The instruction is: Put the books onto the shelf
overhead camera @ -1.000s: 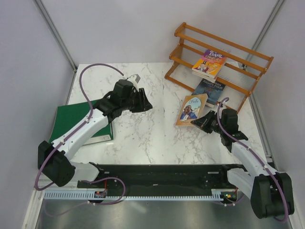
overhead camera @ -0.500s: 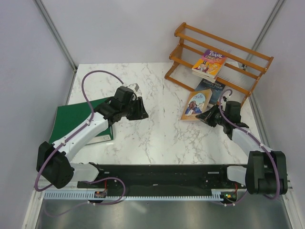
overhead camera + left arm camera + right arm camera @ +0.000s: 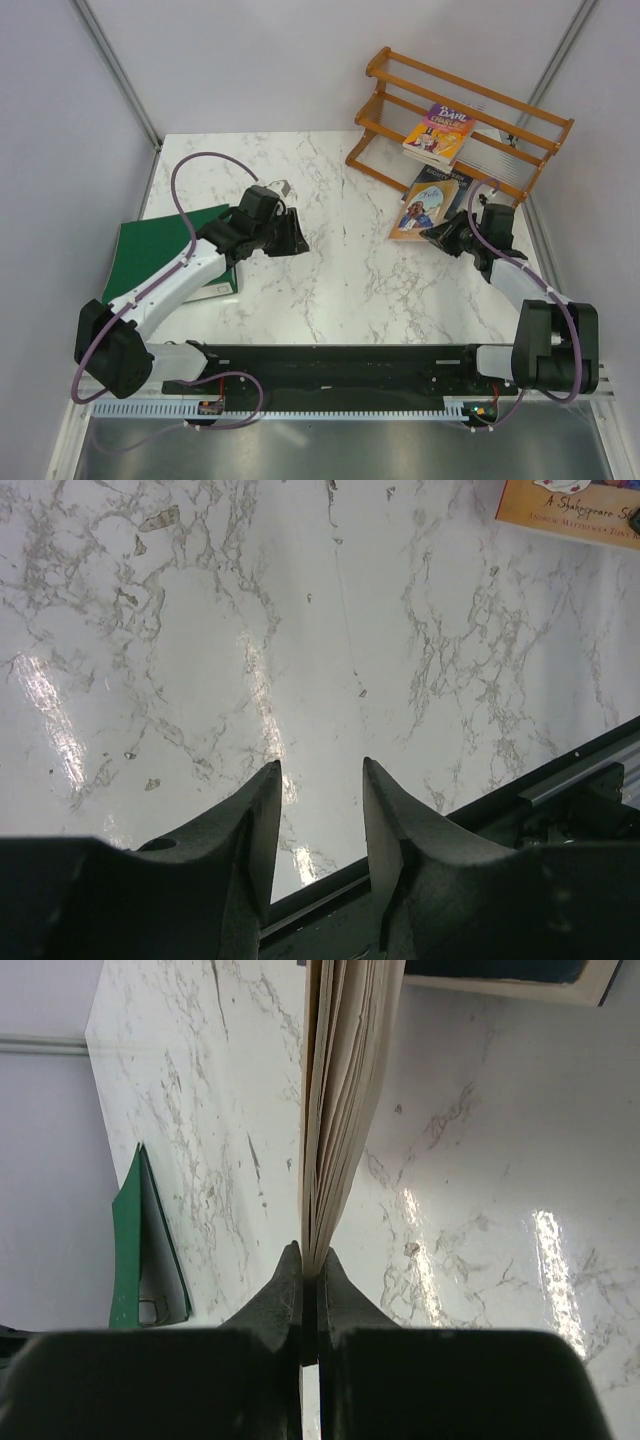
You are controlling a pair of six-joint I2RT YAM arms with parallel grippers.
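The orange-brown shelf [image 3: 505, 100] stands at the back right. A purple-and-yellow book [image 3: 438, 133] rests on its slats. A dark blue book [image 3: 452, 182] [image 3: 500, 972] lies at the foot of the shelf. My right gripper [image 3: 441, 236] [image 3: 311, 1255] is shut on the bottom edge of the tan book [image 3: 420, 210] [image 3: 345, 1110], held off the table and tilted just in front of the blue one. My left gripper [image 3: 297, 233] [image 3: 320, 770] hangs open over bare marble at centre-left with nothing between its fingers. A corner of the tan book [image 3: 575, 510] shows in the left wrist view.
A large green ring binder [image 3: 160, 250] [image 3: 150, 1250] lies at the table's left edge under the left arm. The black base rail [image 3: 330, 365] [image 3: 585, 775] runs along the near edge. Grey walls close in the left, back and right sides.
The right gripper has carried the tan book back and to the right, toward the shelf and over the blue book. The left arm has drawn slightly left and nearer.
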